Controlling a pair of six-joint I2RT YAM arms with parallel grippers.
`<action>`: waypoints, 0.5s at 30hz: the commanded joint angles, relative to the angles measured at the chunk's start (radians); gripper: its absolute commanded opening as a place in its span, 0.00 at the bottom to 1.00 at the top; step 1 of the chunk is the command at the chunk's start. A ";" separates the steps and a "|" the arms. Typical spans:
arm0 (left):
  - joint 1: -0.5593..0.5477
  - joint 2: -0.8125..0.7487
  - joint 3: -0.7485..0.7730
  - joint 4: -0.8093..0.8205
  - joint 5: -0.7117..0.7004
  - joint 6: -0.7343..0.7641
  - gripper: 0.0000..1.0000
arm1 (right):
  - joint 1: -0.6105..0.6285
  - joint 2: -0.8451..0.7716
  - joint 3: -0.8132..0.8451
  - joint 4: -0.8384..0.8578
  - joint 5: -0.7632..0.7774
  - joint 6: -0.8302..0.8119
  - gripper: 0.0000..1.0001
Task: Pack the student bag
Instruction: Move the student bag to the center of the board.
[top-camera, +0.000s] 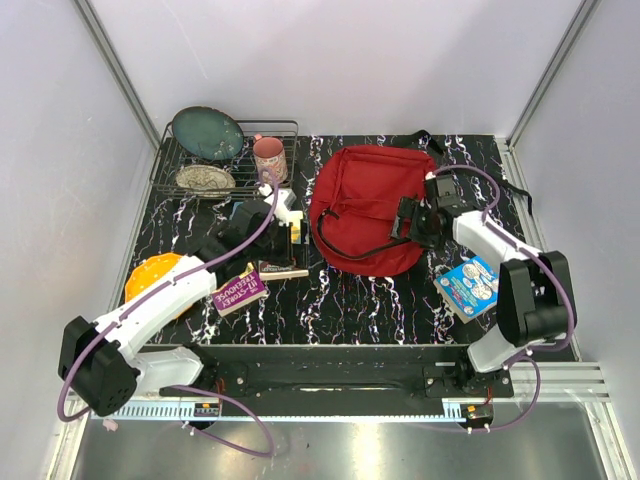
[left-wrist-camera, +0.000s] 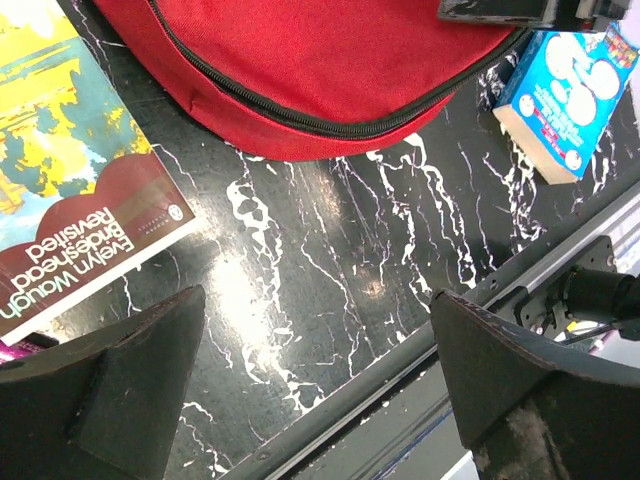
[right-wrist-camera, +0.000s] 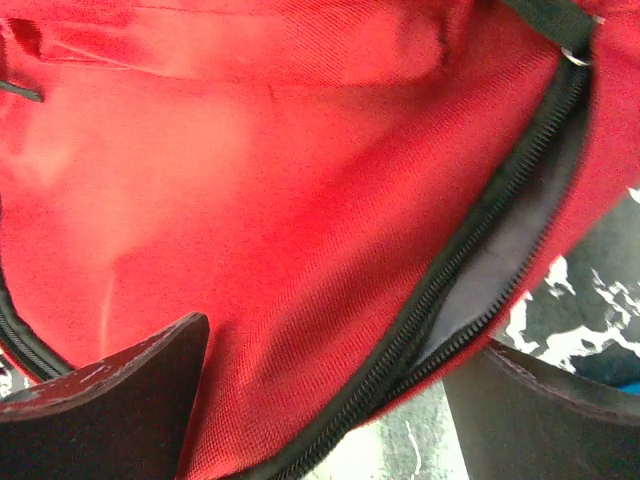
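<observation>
1. The student bag (top-camera: 365, 205), red with black zips, lies flat on the tabletop (top-camera: 370, 300) at about one o'clock from its middle. A zip on its right side gapes a little and shows dark lining.
2. A wire rack (top-camera: 280, 124) stands at eleven o'clock. It holds a teal plate (top-camera: 207, 132), a speckled dish (top-camera: 205, 180) and, at its right end, a pink mug (top-camera: 270, 158).
3. My right end effector (right-wrist-camera: 330, 345) hangs close over the bag's three-o'clock edge with its jaws spread wide and gripping nothing. Red fabric and the zip lie beneath it. I cannot tell whether it touches them.
4. My left end effector (left-wrist-camera: 315, 310) hovers at the bag's nine o'clock, also wide and empty, over bare tabletop.
5. An orange plate (top-camera: 150, 275) lies at eight o'clock, partly under my left arm.
6. A blue book (top-camera: 468, 287) lies at four o'clock, apart from the bag.
7. A Waugh paperback (left-wrist-camera: 80, 180) lies near the bag's seven o'clock.
8. A purple book (top-camera: 238, 292) lies just left of the paperback.
</observation>
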 joint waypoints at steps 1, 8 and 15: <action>-0.029 0.026 0.112 0.017 0.000 0.040 0.99 | -0.001 -0.177 -0.055 -0.047 0.131 0.074 1.00; -0.273 0.202 0.355 -0.004 -0.209 0.154 0.99 | -0.033 -0.556 -0.211 -0.134 0.407 0.312 1.00; -0.311 0.382 0.550 0.105 -0.218 0.126 0.99 | -0.382 -0.642 -0.325 -0.251 0.335 0.417 1.00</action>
